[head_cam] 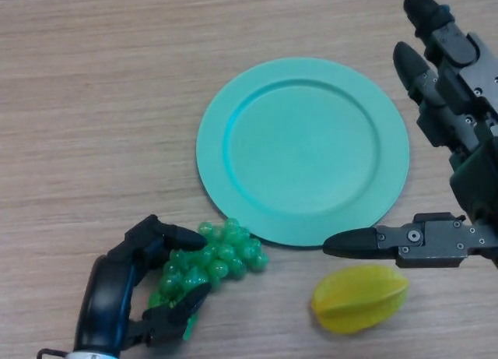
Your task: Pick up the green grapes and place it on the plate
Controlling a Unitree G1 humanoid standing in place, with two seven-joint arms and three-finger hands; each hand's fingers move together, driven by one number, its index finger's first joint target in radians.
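Grasp step: left hand is curling round green grapes near-left of plate; next is lifting, carrying far-right w/o dropping; right hand is idling spread.

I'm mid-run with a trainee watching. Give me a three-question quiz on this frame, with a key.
1. True or false: the green grapes already lie on the plate.
2. Which hand is closing round the grapes? A) left hand B) right hand C) both
3. Fill in: the yellow fruit near the right hand's thumb is a ______.

Key
1. False: the grapes rest on the table, just off the plate's near rim, with the plate bare.
2. A: its fingers and thumb curl round the bunch; the right hand is open beside the plate.
3. Starfruit.
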